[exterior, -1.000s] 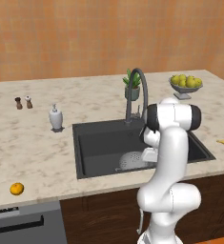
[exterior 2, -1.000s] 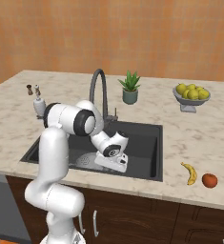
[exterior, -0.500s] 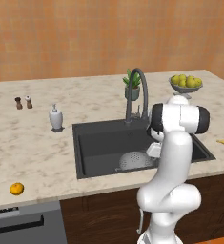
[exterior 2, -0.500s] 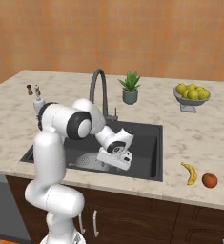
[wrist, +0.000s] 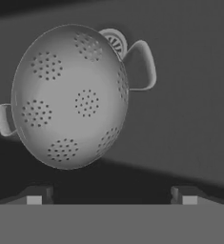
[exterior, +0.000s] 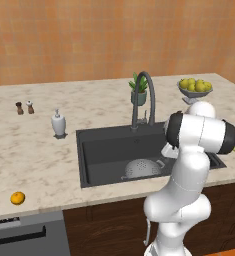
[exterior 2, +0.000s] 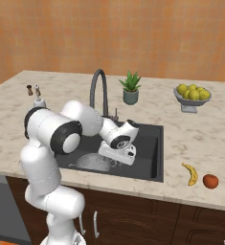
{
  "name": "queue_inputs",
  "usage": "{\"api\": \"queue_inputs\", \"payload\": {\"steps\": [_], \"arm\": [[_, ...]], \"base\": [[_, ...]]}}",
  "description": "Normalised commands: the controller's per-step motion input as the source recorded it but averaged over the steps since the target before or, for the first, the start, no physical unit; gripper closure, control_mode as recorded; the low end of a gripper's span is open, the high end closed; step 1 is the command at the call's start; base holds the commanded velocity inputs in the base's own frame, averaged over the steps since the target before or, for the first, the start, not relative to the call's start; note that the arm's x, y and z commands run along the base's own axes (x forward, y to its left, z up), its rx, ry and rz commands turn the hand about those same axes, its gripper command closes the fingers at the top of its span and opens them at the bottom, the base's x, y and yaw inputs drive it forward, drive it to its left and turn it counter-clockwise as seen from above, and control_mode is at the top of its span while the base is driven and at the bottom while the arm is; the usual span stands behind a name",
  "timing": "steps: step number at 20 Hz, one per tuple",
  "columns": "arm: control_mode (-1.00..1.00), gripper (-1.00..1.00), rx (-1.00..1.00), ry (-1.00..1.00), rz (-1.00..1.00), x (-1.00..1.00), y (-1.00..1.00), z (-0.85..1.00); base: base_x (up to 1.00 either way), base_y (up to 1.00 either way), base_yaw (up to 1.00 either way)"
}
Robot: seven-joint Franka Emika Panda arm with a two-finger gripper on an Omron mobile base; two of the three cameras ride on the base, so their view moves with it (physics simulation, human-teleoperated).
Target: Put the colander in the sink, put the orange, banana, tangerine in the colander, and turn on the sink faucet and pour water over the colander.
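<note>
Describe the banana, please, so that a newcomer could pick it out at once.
Start at the dark sink and move right along the marble counter toward its front edge. The banana lies there, small, curved and yellow, beside a round red-orange fruit.

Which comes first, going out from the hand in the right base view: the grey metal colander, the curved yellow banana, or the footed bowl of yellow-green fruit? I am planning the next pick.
1. Grey metal colander, in the dark sink, just below the open hand.
2. Curved yellow banana, on the counter right of the sink.
3. Footed bowl of yellow-green fruit, far back right.
</note>
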Motion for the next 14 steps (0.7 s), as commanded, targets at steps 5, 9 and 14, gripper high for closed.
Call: {"api": "queue_inputs", "payload": {"steps": [5,9,14], "arm": [[-1.00,-1.00,0.00,0.00,0.00,-0.29,-0.22,0.60],[-1.00,-1.00,0.00,0.03,0.02,-0.26,-0.34,0.62],[-1.00,-1.00,0.00,0.00,0.05,-0.31,-0.38,0.64]], "base": [[0.00,0.00,0.00],[0.00,0.00,0.00],[0.00,0.00,0.00]]}}
